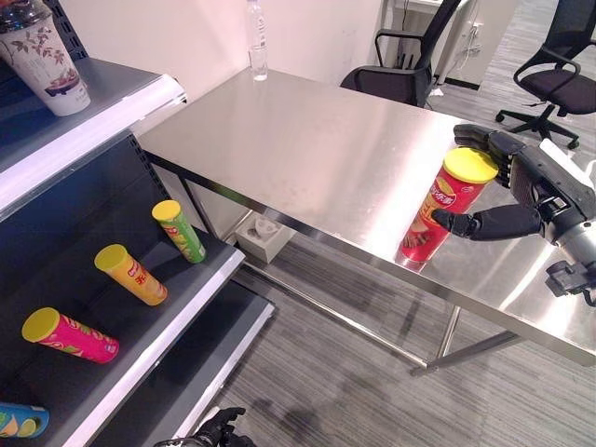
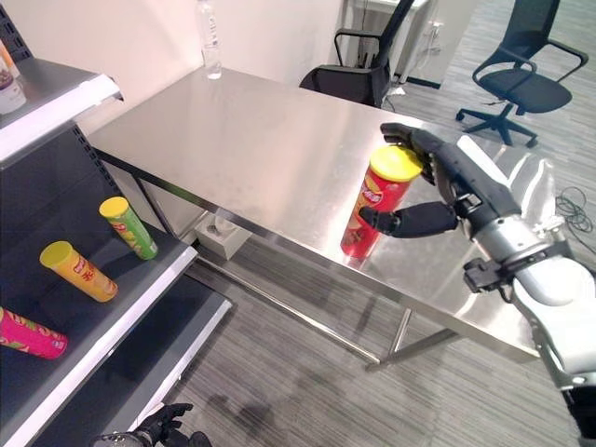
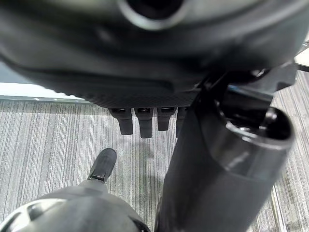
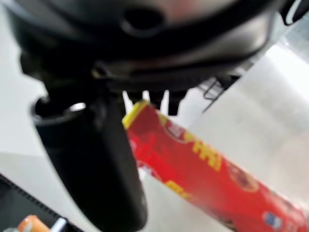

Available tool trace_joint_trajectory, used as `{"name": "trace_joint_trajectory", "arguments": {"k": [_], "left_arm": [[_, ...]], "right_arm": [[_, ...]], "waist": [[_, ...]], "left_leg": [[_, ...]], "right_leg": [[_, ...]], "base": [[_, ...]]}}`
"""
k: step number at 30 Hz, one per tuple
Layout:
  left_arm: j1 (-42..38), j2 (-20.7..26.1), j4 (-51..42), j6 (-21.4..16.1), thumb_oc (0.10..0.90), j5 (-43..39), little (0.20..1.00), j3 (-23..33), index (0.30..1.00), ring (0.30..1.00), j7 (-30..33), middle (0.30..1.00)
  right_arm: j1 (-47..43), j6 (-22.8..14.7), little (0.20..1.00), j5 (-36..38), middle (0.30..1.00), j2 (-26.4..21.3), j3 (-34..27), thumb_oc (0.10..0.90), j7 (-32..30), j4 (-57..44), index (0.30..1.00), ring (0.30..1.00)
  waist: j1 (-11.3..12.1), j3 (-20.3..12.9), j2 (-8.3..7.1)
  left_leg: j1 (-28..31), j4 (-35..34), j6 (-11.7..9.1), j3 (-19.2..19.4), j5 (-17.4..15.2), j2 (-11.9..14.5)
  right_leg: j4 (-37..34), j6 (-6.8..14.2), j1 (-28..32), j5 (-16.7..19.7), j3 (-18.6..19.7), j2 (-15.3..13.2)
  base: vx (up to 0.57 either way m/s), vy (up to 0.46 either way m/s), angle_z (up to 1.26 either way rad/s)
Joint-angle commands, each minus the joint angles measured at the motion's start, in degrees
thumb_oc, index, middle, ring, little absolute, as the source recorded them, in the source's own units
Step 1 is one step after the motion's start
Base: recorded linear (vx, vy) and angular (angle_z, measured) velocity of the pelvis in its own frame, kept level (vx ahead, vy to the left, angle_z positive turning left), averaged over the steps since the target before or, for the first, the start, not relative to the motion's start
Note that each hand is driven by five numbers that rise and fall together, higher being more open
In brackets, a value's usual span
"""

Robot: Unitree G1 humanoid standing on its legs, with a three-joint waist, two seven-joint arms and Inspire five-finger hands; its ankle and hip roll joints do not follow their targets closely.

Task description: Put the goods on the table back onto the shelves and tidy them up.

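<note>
In the left eye view, the step in hand looks like picking up the red can, which stands upright near the front edge of the table. The right hand brackets it, fingers behind the yellow lid, thumb at its side, not clearly clamped. Next it likely needs to close firmly and lift.

The right eye view shows the shelf left of the table.

In the left wrist view, the left hand hangs over the floor, fingers relaxed.

In the right wrist view, the can lies between thumb and fingers.
</note>
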Motion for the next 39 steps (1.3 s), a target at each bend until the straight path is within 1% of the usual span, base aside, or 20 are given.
{"name": "trace_joint_trajectory", "arguments": {"k": [1, 17, 18, 19, 20, 21, 22, 23, 25, 26, 28, 31, 32, 33, 34, 39], "left_arm": [[0.18, -0.69, 3.3, -0.89, 0.8, -1.08, 0.9, -2.08, 0.9, 0.9, -0.79, 0.9], [0.39, -0.73, 3.23, -0.7, 0.8, -1.2, 0.9, -2.19, 0.9, 0.9, -1.02, 0.9], [0.37, -0.76, 3.21, -0.69, 0.8, -1.21, 0.9, -2.18, 0.9, 0.9, -1.03, 0.9], [0.36, -0.77, 3.16, -0.67, 0.8, -1.26, 0.9, -2.18, 0.9, 0.9, -1.08, 0.9], [0.4, -0.86, 3.06, -0.67, 0.8, -1.3, 0.9, -2.18, 0.9, 0.9, -1.12, 0.9], [0.4, -0.85, 3.07, -0.67, 0.8, -1.3, 0.9, -2.18, 0.9, 0.9, -1.12, 0.9], [0.4, -0.9, 3.09, -0.67, 0.8, -1.29, 0.9, -2.25, 0.9, 0.9, -1.14, 0.9], [0.33, -0.94, 3.04, -0.71, 0.8, -1.25, 0.9, -2.32, 0.9, 0.9, -1.15, 0.9], [0.31, -0.92, 2.93, -0.72, 0.8, -1.25, 0.9, -2.26, 0.9, 0.9, -1.18, 0.9], [0.31, -0.91, 2.93, -0.72, 0.8, -1.25, 0.9, -2.27, 0.9, 0.9, -1.18, 0.9], [0.11, -0.88, 2.8, -0.69, 0.8, -1.16, 0.9, -2.18, 0.9, 0.9, -1.16, 0.9], [0.03, -0.82, 2.89, -0.69, 0.8, -1.08, 0.9, -2.12, 0.9, 0.9, -1.08, 0.9], [-0.03, -0.79, 2.79, -0.72, 0.8, -1.1, 0.9, -2.06, 0.9, 0.9, -1.04, 0.9], [-0.03, -0.78, 2.79, -0.71, 0.8, -1.1, 0.9, -2.06, 0.9, 0.9, -1.04, 0.9], [-0.09, -0.75, 2.6, -0.72, 0.8, -1.11, 0.9, -2.07, 0.9, 0.9, -1.06, 0.9], [-0.43, -0.61, 2.01, -0.76, 0.8, -0.94, 0.9, -2.37, 0.9, 0.9, -0.87, 0.9]], "right_arm": [[-5.05, -2.15, 0.9, 0.68, 0.9, -0.08, -0.16, 0.8, -1.74, 1.72, 0.9, 0.9], [-5.55, -1.49, 0.9, -0.42, 0.9, 1.52, 1.41, 0.8, -1.52, 3.08, 0.9, 0.9], [-5.57, -1.47, 0.726, -0.59, 0.726, 1.71, 1.45, 0.684, -1.52, 3.03, 0.726, 0.726], [-5.58, -1.46, 0.592, -0.74, 0.592, 1.8, 1.48, 0.595, -1.49, 2.97, 0.592, 0.592], [-5.48, -1.44, 0.429, -1.5, 0.429, 2.05, 1.23, 0.486, -1.55, 2.76, 0.429, 0.429], [-5.46, -1.43, 0.389, -1.52, 0.389, 2.07, 1.21, 0.46, -1.57, 2.73, 0.389, 0.389], [-5.44, -1.41, 0.305, -1.72, 0.305, 2.23, 1.1, 0.403, -1.56, 2.64, 0.305, 0.305], [-5.5, -1.43, 0.3, -2.37, 0.3, 2.41, 0.99, 0.4, -1.57, 2.53, 0.3, 0.3], [-5.4, -1.51, 0.302, -3.32, 0.302, 2.53, 0.64, 0.402, -1.64, 2.32, 0.302, 0.302], [-5.36, -1.49, 0.406, -3.34, 0.406, 2.54, 0.6, 0.471, -1.65, 2.29, 0.406, 0.406], [-5.36, -1.47, 0.568, -4.68, 0.568, 3.1, 0.11, 0.579, -1.91, 2.06, 0.568, 0.568], [-5.72, -1.55, 0.58, -5.12, 0.58, 3.53, -0.06, 0.587, -1.97, 2.11, 0.58, 0.58], [-5.8, -1.58, 0.705, -5.49, 0.705, 3.87, -0.27, 0.67, -2.23, 2.06, 0.705, 0.705], [-5.78, -1.58, 0.858, -5.51, 0.858, 3.89, -0.29, 0.772, -2.24, 2.05, 0.858, 0.858], [-5.83, -1.55, 0.9, -6.14, 0.9, 3.97, -0.52, 0.8, -2.44, 1.97, 0.9, 0.9], [-6.03, -1.63, 0.9, -7.38, 0.9, 5.1, -1.13, 0.8, -3.11, 1.82, 0.9, 0.9]], "waist": [[2.95, -4.96, -0.98], [3.14, -4.85, -1.01], [3.12, -4.82, -1.02], [3.13, -4.8, -0.99], [3.13, -4.76, -0.91], [3.13, -4.76, -0.92], [3.12, -4.73, -0.92], [3.13, -4.73, -0.86], [3.1, -4.73, -0.85], [3.11, -4.73, -0.86], [3.07, -4.73, -0.8], [3.09, -4.68, -0.79], [3.1, -4.7, -0.72], [3.1, -4.7, -0.73], [3.07, -4.68, -0.69], [2.95, -4.69, -0.62]], "left_leg": [[2.94, 0.45, -6.15, -0.47, -1.18, 5.79], [3.29, 0.51, -6.04, -0.83, -1.47, 5.58], [3.3, 0.51, -6.03, -0.88, -1.48, 5.61], [3.29, 0.51, -6.01, -0.95, -1.48, 5.6], [3.3, 0.51, -6.02, -1.01, -1.49, 5.6], [3.3, 0.51, -6.01, -1.01, -1.49, 5.6], [3.33, 0.51, -6.0, -1.03, -1.51, 5.58], [3.39, 0.5, -5.96, -1.09, -1.58, 5.61], [3.42, 0.5, -5.92, -1.12, -1.63, 5.61], [3.42, 0.5, -5.92, -1.12, -1.64, 5.61], [3.49, 0.51, -5.87, -1.18, -1.7, 5.62], [3.47, 0.49, -5.85, -1.26, -1.74, 5.61], [3.45, 0.5, -5.85, -1.3, -1.78, 5.61], [3.45, 0.5, -5.85, -1.3, -1.78, 5.61], [3.48, 0.5, -5.82, -1.31, -1.83, 5.6], [3.6, 0.49, -5.73, -1.37, -2.0, 5.52]], "right_leg": [[0.43, 1.29, 0.3, -1.91, 2.98, 1.48], [0.5, 1.15, 0.71, -2.21, 2.62, 1.49], [0.51, 1.12, 0.74, -2.22, 2.61, 1.49], [0.52, 1.1, 0.76, -2.21, 2.61, 1.49], [0.54, 1.1, 0.78, -2.22, 2.52, 1.49], [0.54, 1.1, 0.78, -2.22, 2.52, 1.49], [0.54, 1.1, 0.8, -2.21, 2.56, 1.49], [0.54, 1.1, 0.77, -2.23, 2.58, 1.44], [0.54, 1.1, 0.75, -2.24, 2.6, 1.4], [0.54, 1.1, 0.76, -2.24, 2.59, 1.4], [0.54, 1.09, 0.81, -2.26, 2.66, 1.42], [0.52, 1.09, 0.85, -2.3, 2.69, 1.44], [0.53, 1.1, 0.86, -2.3, 2.68, 1.44], [0.53, 1.1, 0.86, -2.3, 2.68, 1.44], [0.54, 1.11, 0.85, -2.28, 2.64, 1.42], [0.55, 1.13, 0.83, -2.26, 2.69, 1.42]], "base": [[0.0, 0.0, 0.0], [0.0, 0.0, 0.0], [0.0, 0.0, 0.0], [0.0, 0.0, 0.0], [0.0, 0.0, 0.0], [0.0, 0.0, 0.0], [0.0, 0.0, 0.0], [0.0, 0.0, 0.0], [0.0, 0.0, 0.0], [0.0, 0.0, 0.0], [0.0, 0.0, 0.0], [0.0, 0.0, 0.0], [0.0, 0.0, 0.0], [0.0, 0.0, 0.0], [0.0, 0.0, 0.0], [0.0, 0.0, 0.0]]}}
